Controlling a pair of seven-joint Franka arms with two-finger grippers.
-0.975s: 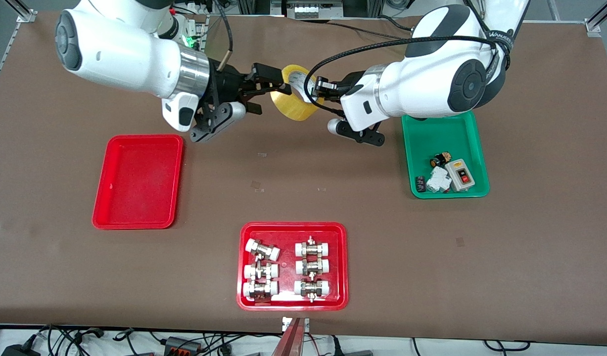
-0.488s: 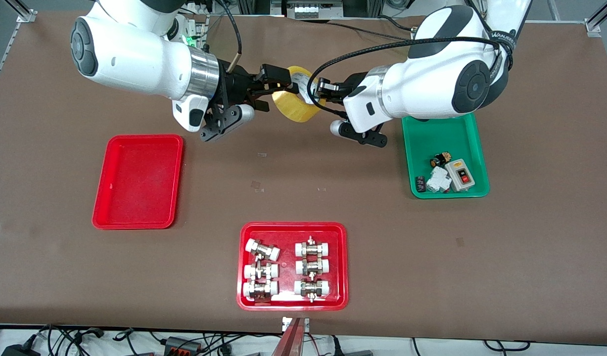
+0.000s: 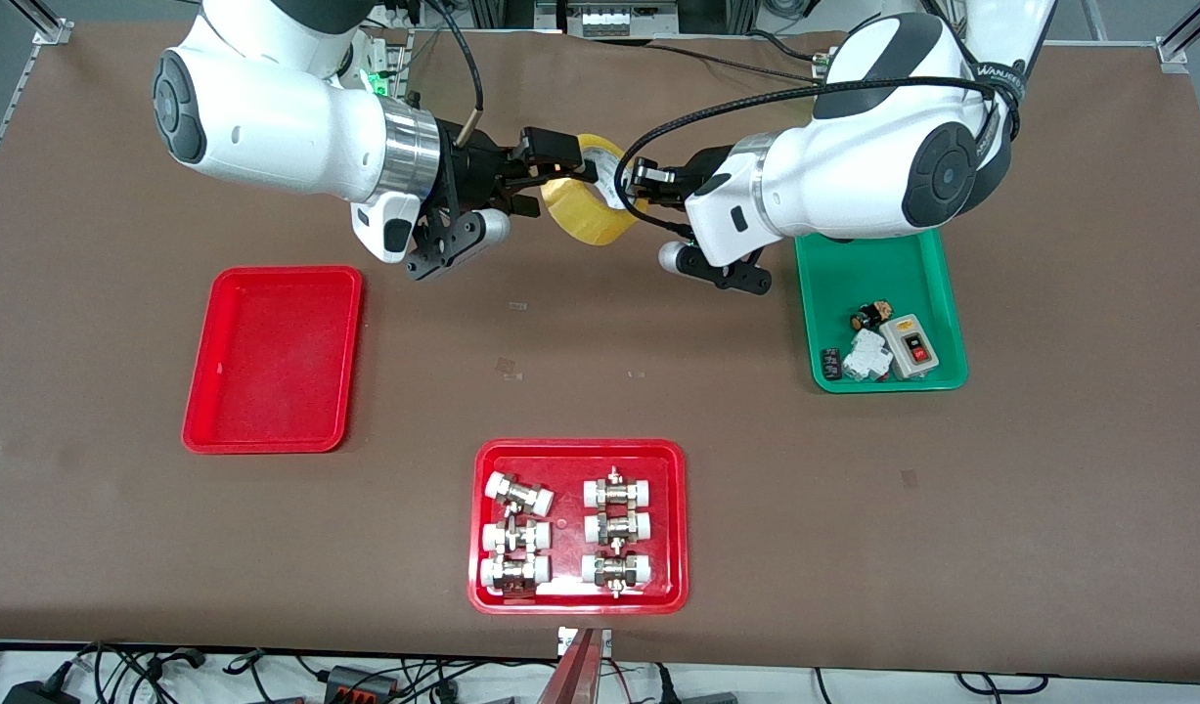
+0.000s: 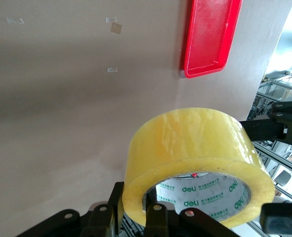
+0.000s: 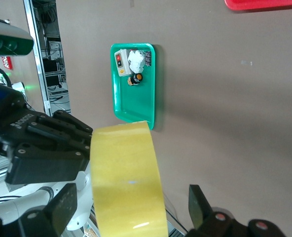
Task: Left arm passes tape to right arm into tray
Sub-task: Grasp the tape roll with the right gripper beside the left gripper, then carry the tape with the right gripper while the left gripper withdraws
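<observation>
A roll of yellow tape hangs in the air in the upper middle of the frame, above bare brown desk. The left gripper is clamped on its rim. The right gripper has its fingers spread wide around the roll's other side, not yet closed. This looks like the handover itself. Next, the right gripper likely needs to close firmly before the left lets go. The empty red tray waits at middle left. A green tray of small parts and a red tray of fittings sit apart.
</observation>
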